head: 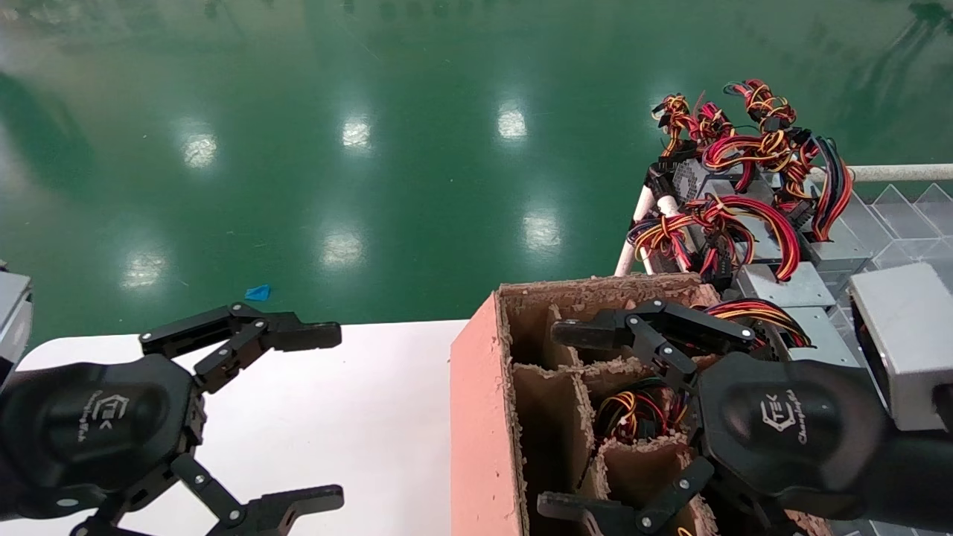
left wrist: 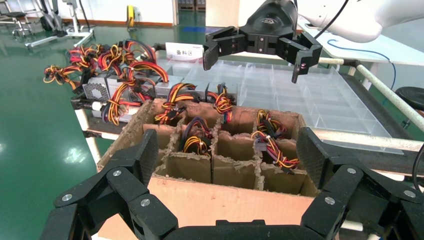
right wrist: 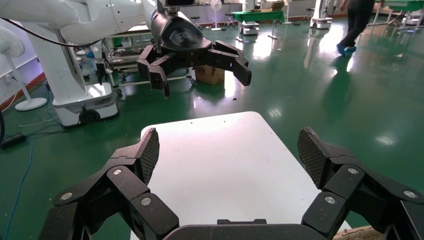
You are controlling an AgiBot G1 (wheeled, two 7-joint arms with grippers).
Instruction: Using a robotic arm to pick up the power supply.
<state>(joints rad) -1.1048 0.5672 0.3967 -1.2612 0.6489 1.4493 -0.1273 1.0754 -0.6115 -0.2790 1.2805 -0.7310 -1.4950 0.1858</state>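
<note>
The left gripper [head: 331, 417] hung with its two black fingers [head: 246, 331] spread wide, palm housing facing up. The right gripper [head: 555, 420] mirrored it, fingers [head: 640, 327] equally parted, its silver-grey wrist [head: 904, 342] angled behind the glossy black housing.

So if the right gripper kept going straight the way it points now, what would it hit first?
Probably nothing close: the right gripper, fingers open above the cardboard box, points out over the white table. Further along that line hangs the left gripper, though depth is hard to judge.
</note>
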